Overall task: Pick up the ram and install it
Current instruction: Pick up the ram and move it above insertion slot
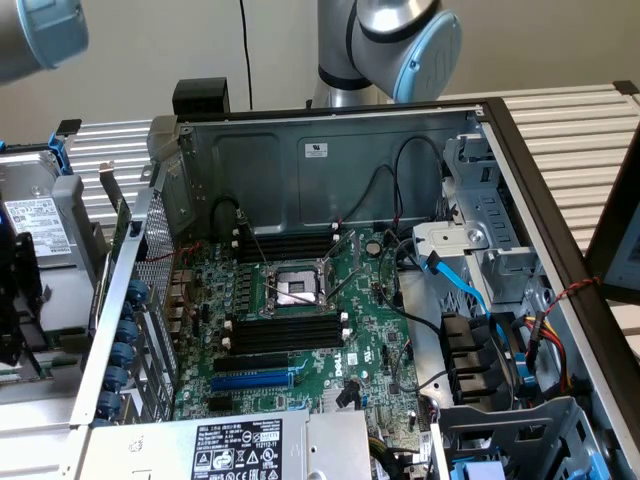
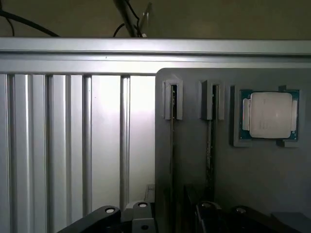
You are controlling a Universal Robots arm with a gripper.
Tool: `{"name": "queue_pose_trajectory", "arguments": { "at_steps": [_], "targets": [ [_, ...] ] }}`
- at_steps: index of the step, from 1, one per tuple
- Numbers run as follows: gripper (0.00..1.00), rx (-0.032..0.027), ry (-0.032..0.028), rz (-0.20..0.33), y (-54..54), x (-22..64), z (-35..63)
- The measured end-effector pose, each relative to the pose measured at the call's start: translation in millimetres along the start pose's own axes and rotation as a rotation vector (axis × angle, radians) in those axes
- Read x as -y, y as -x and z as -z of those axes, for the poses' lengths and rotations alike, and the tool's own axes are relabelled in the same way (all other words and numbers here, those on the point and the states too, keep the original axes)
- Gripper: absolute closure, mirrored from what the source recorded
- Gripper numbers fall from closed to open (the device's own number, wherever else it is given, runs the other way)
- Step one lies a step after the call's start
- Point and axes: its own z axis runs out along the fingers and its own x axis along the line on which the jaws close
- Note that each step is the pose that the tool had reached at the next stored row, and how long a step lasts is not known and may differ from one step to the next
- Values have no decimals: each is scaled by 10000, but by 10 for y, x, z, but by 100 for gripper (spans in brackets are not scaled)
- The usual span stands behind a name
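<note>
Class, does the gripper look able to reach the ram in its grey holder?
Likely yes: the ram sits edge-on in the holder, uncovered, with the open gripper close by.

the case (image 1: 330,190) is matt sheet metal, the table (image 2: 63,145) ribbed bare aluminium, the holder (image 2: 262,179) matt grey plastic.

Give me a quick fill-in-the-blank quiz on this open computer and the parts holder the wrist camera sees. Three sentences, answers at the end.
1. The long expansion slot on the motherboard is coloured ____.
2. The memory slots flanking the processor socket are coloured ____.
3. In the wrist view, the gray holder has ____ narrow slots beside the processor chip.
Answers: blue; black; two.
</note>
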Motion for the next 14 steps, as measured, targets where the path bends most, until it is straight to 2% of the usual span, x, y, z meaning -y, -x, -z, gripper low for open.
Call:
{"name": "queue_pose_trajectory", "arguments": {
  "at_steps": [8, 11, 14],
  "targets": [
    [64, 25, -47, -176, 2, -36, -83],
    [64, 67, -64, -251, 3, -56, -96],
    [65, 126, -136, -299, 2, -73, -111]
  ]
}}
